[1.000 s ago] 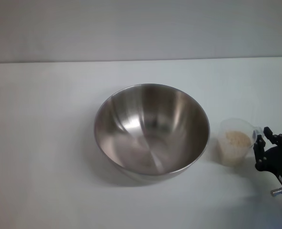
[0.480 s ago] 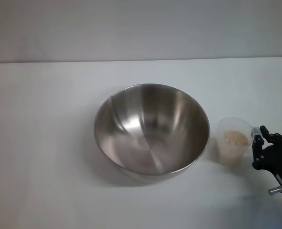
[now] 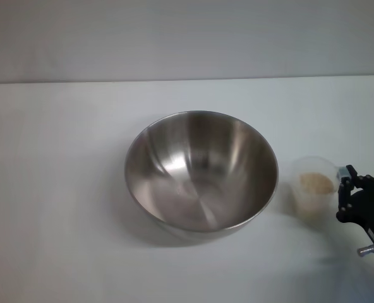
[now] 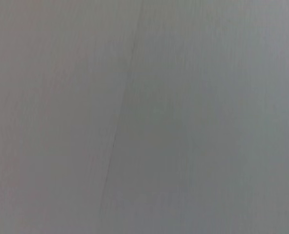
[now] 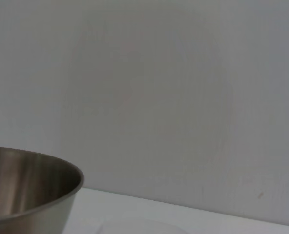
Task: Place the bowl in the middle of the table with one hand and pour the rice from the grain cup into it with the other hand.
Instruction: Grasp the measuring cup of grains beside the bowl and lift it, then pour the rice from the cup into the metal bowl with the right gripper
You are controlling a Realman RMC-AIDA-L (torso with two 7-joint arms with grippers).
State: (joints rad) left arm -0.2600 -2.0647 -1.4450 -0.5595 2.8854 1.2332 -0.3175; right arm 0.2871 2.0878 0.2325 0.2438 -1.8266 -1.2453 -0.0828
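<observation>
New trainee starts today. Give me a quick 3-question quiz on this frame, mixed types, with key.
1. True or false: the bowl already holds rice.
2. Which gripper is at the grain cup? A) left B) right
3. Fill in: the cup stands on the table to the robot's ____ of the bowl.

Key: 1 false, the bowl is empty and the rice sits in the cup. 2 B, at the cup's handle; the left gripper is out of view. 3 right.

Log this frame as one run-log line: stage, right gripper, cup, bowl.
stage: grasping cup | right gripper: at handle of small clear plastic grain cup, upright, holding rice | large stainless-steel bowl: mid-table, empty | left arm: out of view
</observation>
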